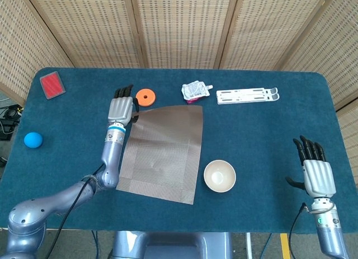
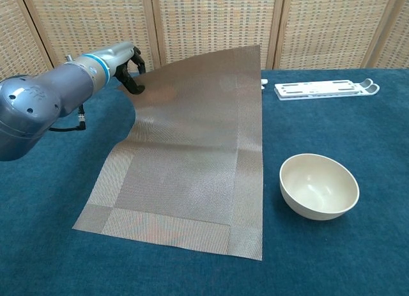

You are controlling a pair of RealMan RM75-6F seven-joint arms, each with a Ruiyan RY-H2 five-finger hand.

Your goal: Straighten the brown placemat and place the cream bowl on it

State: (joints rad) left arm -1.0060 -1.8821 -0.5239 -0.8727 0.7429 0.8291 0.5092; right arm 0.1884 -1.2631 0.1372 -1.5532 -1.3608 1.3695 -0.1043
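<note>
L hand pinches far-left corner of brown placemat, far edge lifted, near edge on table. Cream bowl just right of mat. R hand near-right, fingers spread, empty.

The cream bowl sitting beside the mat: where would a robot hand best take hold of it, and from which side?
Probably by the rim, from above. The cream bowl stands upright with its mouth open and its round sides slope inward, so a side grasp might slip. The right robot hand is free and on the bowl's side of the table; the left robot hand holds the brown placemat.
</note>
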